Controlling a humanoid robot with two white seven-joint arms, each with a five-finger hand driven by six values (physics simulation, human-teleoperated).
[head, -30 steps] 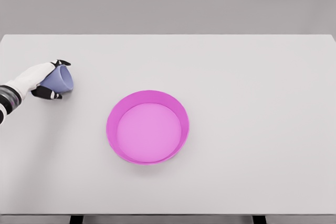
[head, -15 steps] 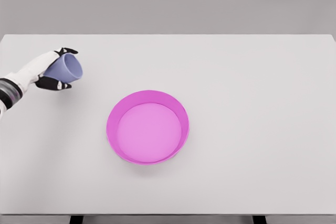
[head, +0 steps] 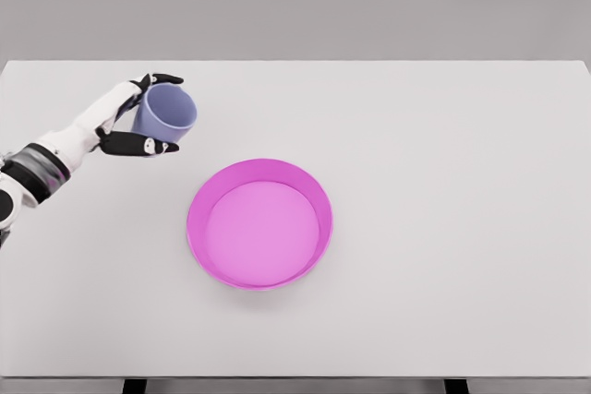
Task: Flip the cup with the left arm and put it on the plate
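Note:
A pale blue cup (head: 166,113) is held above the table at the left, its open mouth tilted up and toward the right. My left hand (head: 148,113) is shut on it, with black-tipped fingers (head: 164,78) over its far side and the thumb (head: 140,146) under its near side. The magenta plate (head: 198,202), a shallow round dish with a raised rim, lies at the table's middle, below and to the right of the cup. The cup is apart from the plate. My right arm is out of view.
The white table (head: 443,182) spans the view, with its front edge at the bottom and a grey wall behind.
My left hand has lifted the cup, carried it right toward the plate, and turned it so its mouth now faces more upward.

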